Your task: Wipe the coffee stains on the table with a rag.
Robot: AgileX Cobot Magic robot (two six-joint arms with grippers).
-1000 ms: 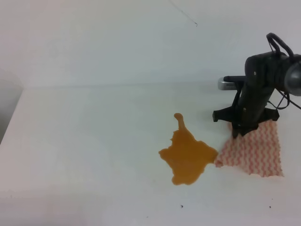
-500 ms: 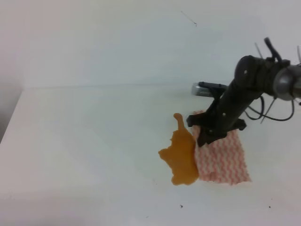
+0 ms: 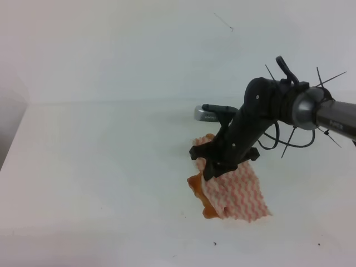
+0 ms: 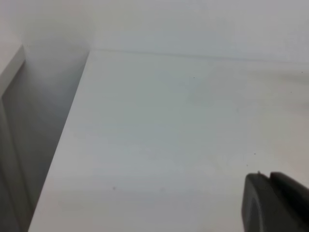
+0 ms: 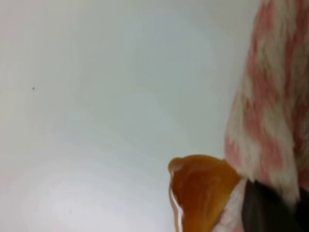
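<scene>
The white table [image 3: 100, 167] fills the high view. My right gripper [image 3: 210, 169] is shut on the far-left edge of the pink-red and white zigzag rag [image 3: 238, 196] and presses it onto the table. The rag lies over most of the orange-brown coffee stain [image 3: 195, 183]; only a strip shows along the rag's left and lower-left edge. In the right wrist view the rag [image 5: 270, 111] hangs at the right, with the stain's wet edge [image 5: 200, 188] just below it. The left arm is outside the high view; only a dark part of the left gripper [image 4: 273, 205] shows in the left wrist view.
Tiny dark specks [image 3: 214, 243] lie near the table's front edge. A white wall rises behind the table. The table's left edge [image 3: 12, 146] drops off into a grey gap, which also shows in the left wrist view [image 4: 29, 145].
My right gripper has dragged the rag leftward from beside the stain onto it. The rag now covers most of the puddle, which showed whole one second ago.
</scene>
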